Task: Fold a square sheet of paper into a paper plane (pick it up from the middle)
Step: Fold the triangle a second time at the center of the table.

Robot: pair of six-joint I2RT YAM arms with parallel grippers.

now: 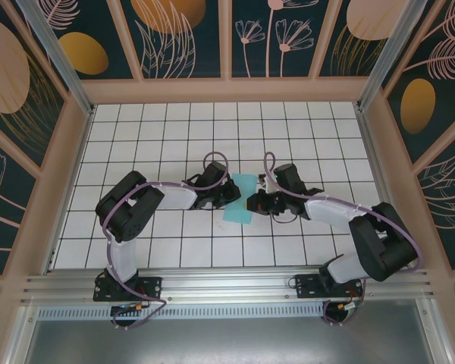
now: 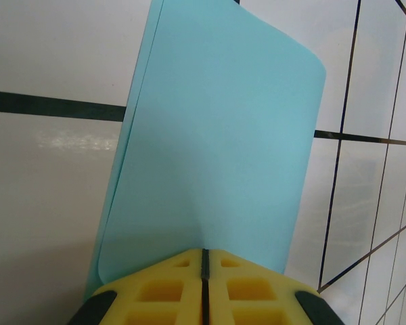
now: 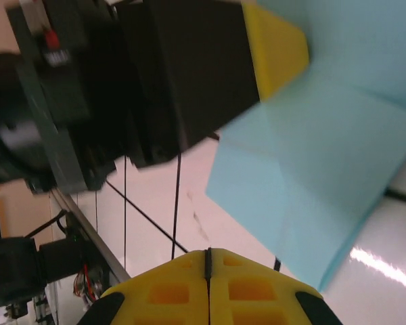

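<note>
No legible text, labels or numbers

Bright, even light; glare streaks on the glossy tiles; left fingers blur close up.

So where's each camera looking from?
Top: above and behind, looking down at the table, both arms, left hand and right hand by the cyan paper.
Left wrist: on the left arm, looking past its shut fingers along the pinched paper.
Right wrist: on the right arm, past its shut fingers, facing the left hand.
All three share the paper.
</note>
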